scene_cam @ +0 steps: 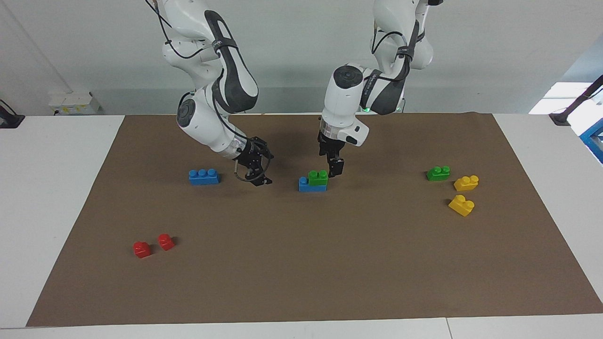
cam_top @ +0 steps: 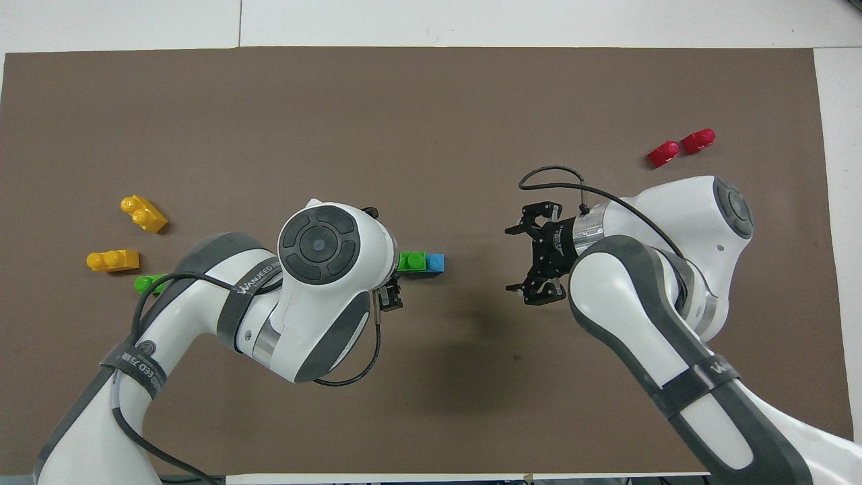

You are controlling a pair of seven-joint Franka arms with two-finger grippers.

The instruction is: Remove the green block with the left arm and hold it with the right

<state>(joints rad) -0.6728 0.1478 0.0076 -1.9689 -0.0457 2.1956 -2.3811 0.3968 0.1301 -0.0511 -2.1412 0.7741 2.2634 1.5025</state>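
Note:
A green block [scene_cam: 318, 177] with two studs sits on one end of a blue brick [scene_cam: 308, 187] at mid-mat; both also show in the overhead view, the green block [cam_top: 411, 261] and the blue brick [cam_top: 435, 263]. My left gripper [scene_cam: 335, 169] hangs well above the table, near the green block on the left arm's side, open, with one fingertip [cam_top: 390, 298] showing past the wrist. My right gripper [scene_cam: 257, 177], with the wire loop, is open and well above the mat between a loose blue brick [scene_cam: 203, 176] and the stack; it also shows in the overhead view [cam_top: 524, 259].
A second green block [scene_cam: 438, 173] and two yellow bricks [scene_cam: 466, 182] [scene_cam: 461, 205] lie toward the left arm's end. Two red bricks [scene_cam: 141, 249] [scene_cam: 166, 241] lie farther from the robots toward the right arm's end. The brown mat [scene_cam: 301, 263] covers the table.

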